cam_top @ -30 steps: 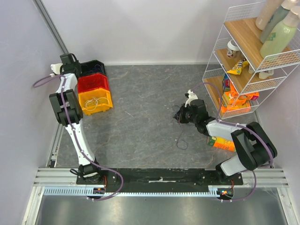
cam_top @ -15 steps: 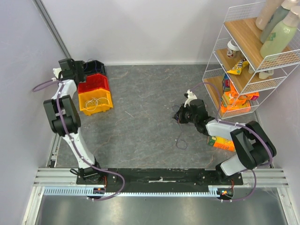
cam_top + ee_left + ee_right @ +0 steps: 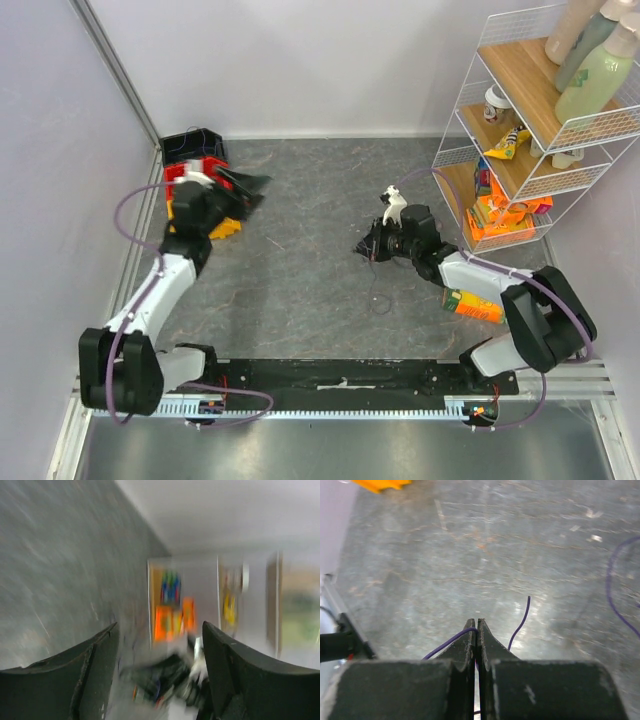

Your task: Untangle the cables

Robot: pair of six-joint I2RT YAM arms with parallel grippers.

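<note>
1 purple cable [image 3: 522, 620], likely light and limp, is trailing onto the desk [image 3: 300, 190] from the right gripper [image 3: 477, 626], whose jaws are clamping it. On the left gripper [image 3: 160, 627] the jaws are standing apart; pinching near a free end seems wisest.

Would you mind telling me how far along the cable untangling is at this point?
Done: the purple cable looks like one loose strand, with no knot visible. In hand: the right hand is shut on it, its slack trailing on the table. Still to do: the left hand is open and empty, and this strand is not yet laid down; other cables are in the bins.
</note>
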